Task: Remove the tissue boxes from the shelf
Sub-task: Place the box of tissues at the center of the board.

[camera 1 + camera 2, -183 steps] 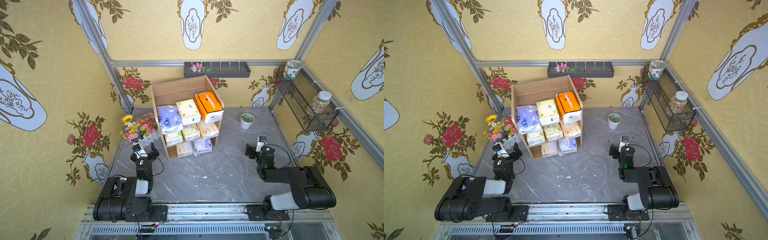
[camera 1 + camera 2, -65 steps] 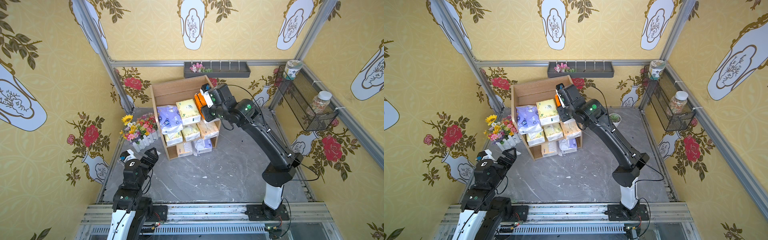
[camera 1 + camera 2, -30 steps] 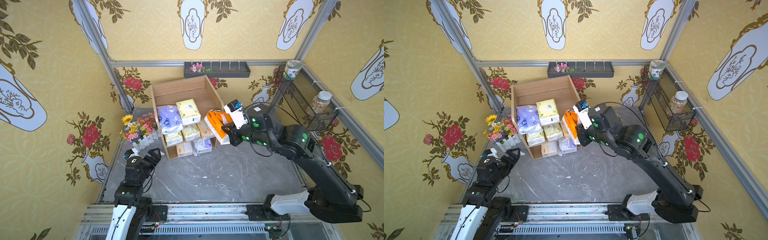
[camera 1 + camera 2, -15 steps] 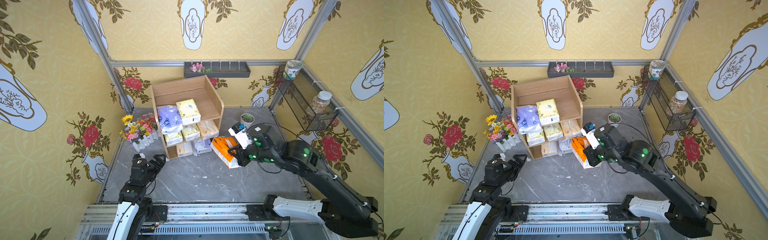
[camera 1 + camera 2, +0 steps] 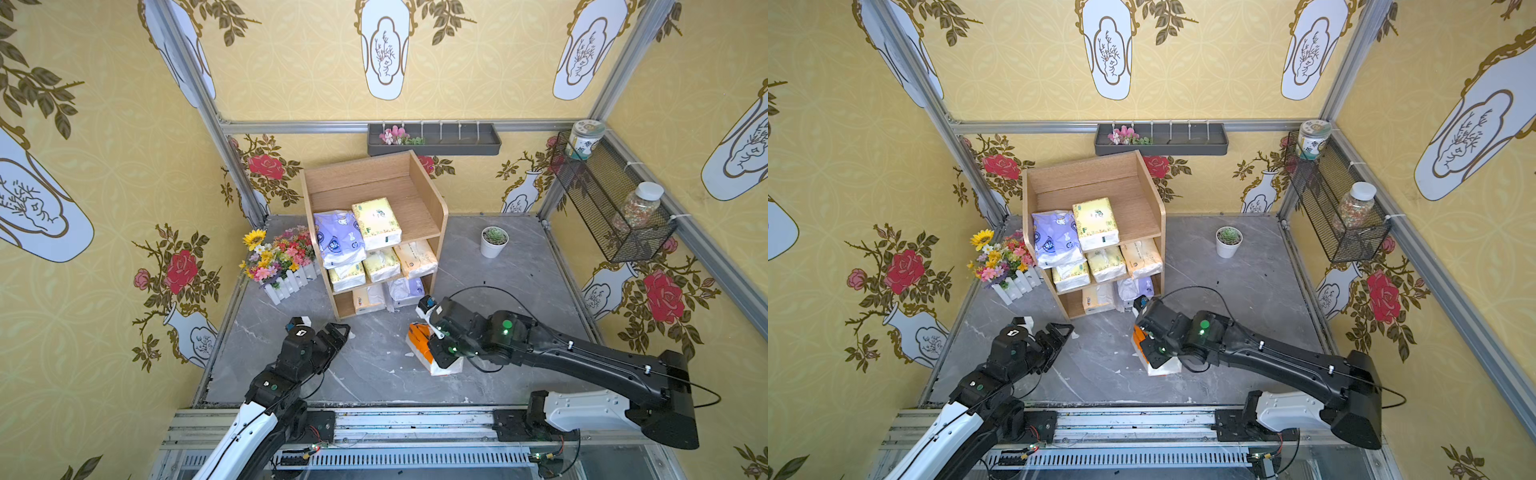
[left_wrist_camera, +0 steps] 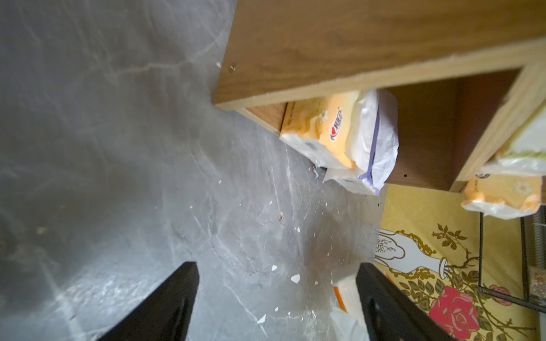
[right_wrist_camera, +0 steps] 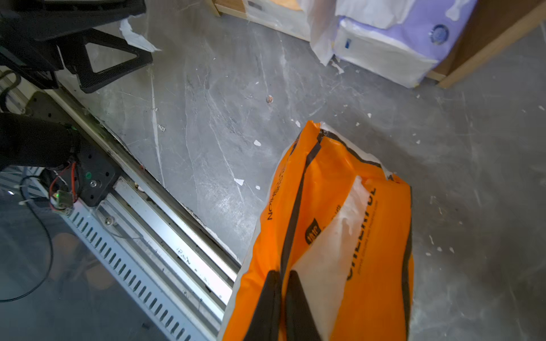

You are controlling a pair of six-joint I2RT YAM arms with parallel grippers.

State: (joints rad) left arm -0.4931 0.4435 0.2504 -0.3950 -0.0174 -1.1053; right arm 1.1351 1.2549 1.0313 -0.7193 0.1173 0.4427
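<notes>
**Q:** Where is the orange pack (image 7: 339, 236)?

**A:** Off the shelf (image 5: 428, 199), hanging above the grey tabletop (image 7: 206, 118) from the right gripper (image 7: 283, 276), which is clenched on its wrapper.

**Q:** And the left gripper (image 6: 276, 265)?

**A:** It is spread wide and grasps nothing. Ahead of it lie paper scraps (image 6: 295, 277). Beyond them, a yellow pack (image 6: 322, 133) and a lavender pack (image 6: 375, 153) sit in the bottom tier. Other packs (image 5: 376, 222) fill the tiers above.
</notes>
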